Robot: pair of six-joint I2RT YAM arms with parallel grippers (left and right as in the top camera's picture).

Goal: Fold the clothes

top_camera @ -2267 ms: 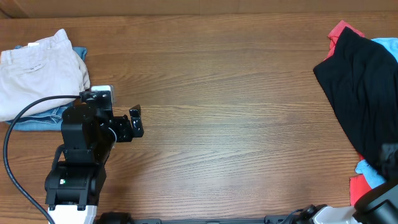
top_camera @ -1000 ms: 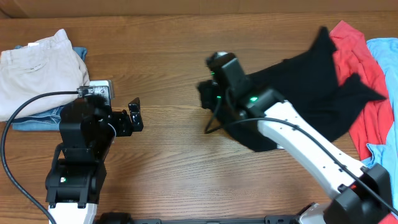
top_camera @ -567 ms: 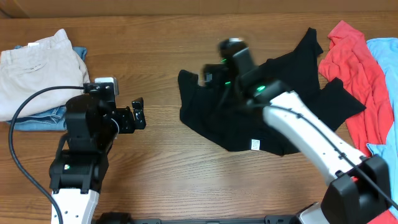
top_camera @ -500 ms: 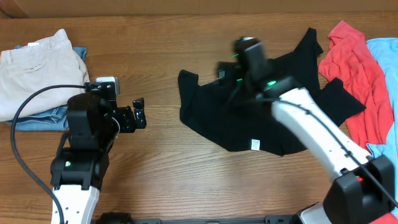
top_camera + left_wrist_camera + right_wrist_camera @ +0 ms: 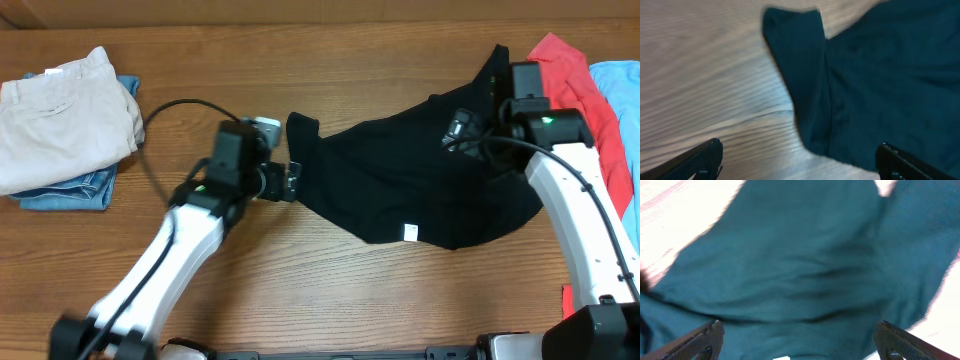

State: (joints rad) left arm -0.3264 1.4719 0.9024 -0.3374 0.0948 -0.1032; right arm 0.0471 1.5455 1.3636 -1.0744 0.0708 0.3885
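The crumpled black cotton T-shirt [image 5: 420, 190] is plain, with one small white label [image 5: 409, 233] on it. In both wrist views its cloth reads as dark teal. The flat wooden table [image 5: 330, 300] is warm brown, streaked with fine darker grain. The folded cream trousers [image 5: 60, 115] are pale and unpatterned, and the folded blue denim jeans [image 5: 65, 190] are mid-blue. The rumpled red garment [image 5: 570, 85] is coral, the light blue cloth [image 5: 620, 80] sky-coloured. The left arm [image 5: 170, 260] and right arm [image 5: 585, 220] are white with black joints.
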